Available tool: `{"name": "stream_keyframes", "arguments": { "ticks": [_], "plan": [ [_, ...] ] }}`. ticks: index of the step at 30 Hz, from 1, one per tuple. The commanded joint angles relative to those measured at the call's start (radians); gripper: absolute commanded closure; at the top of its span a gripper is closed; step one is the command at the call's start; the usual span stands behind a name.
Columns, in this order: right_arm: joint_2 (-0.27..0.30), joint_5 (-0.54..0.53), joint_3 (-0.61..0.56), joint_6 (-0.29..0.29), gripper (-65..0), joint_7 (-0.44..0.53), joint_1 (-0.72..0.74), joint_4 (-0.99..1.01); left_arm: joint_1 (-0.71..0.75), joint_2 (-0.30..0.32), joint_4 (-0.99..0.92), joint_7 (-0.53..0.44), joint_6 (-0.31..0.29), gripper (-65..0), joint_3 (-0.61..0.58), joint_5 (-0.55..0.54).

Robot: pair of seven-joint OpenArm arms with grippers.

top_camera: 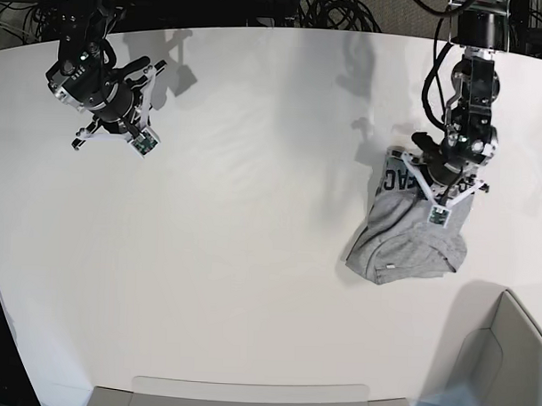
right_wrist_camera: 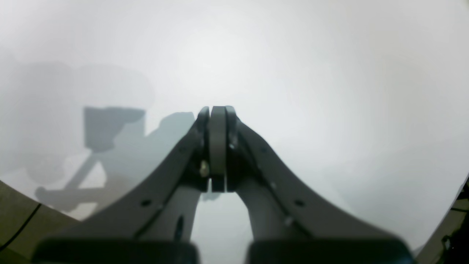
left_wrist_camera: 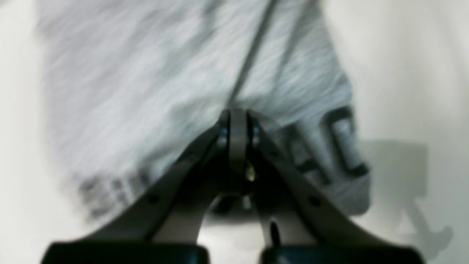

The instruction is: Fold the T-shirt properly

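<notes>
On the left side of the base view I see my right gripper [top_camera: 122, 131] up over the bare white table [top_camera: 235, 211], far from anything else. Its jaws are pressed tight together and there is nothing in them. In its own wrist view the two fingers [right_wrist_camera: 218, 121] meet at the tips, and under them is only the white table with a grey shadow of my arm off to the left. Going across the table to the right side of the base view, I come to the shirt [top_camera: 403, 248]. It is folded up in a small grey packet near the right edge of the table. It is grey and a bit of black lettering shows at its upper left corner. My left gripper [top_camera: 441, 187] is right over the top part of the shirt. In its wrist view the jaws are closed at the tips [left_wrist_camera: 238, 117], and the blurry grey cloth fills the space past them, with dark letters showing low down on both sides. A bit of the cloth is pinched in those jaws.
</notes>
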State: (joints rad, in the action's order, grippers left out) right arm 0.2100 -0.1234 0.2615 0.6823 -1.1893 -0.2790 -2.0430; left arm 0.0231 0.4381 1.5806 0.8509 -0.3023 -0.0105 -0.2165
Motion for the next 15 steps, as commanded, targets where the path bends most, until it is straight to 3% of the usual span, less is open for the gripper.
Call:
{"name": "stream_keyframes", "arguments": {
  "ticks": [1,4,8,15],
  "plan": [
    [0.009,-0.003,0.006,0.016,0.0,0.012,0.008,-0.021,-0.007,0.017,0.073,-0.029,0.007,0.0,0.040,0.006],
    [0.009,-0.003,0.008,0.016,0.0,0.061,0.007,-0.023,0.025,-0.011,0.206,-0.029,0.007,0.0,0.119,0.006],
    [0.013,0.000,0.011,0.016,0.0,0.139,-0.055,-0.028,0.114,-0.094,0.358,-0.029,0.007,0.0,0.194,0.007],
    [0.076,0.000,0.012,0.016,0.0,0.176,-0.250,-0.029,0.372,-0.186,0.462,-0.031,0.007,0.0,0.261,0.007]
  ]
}}
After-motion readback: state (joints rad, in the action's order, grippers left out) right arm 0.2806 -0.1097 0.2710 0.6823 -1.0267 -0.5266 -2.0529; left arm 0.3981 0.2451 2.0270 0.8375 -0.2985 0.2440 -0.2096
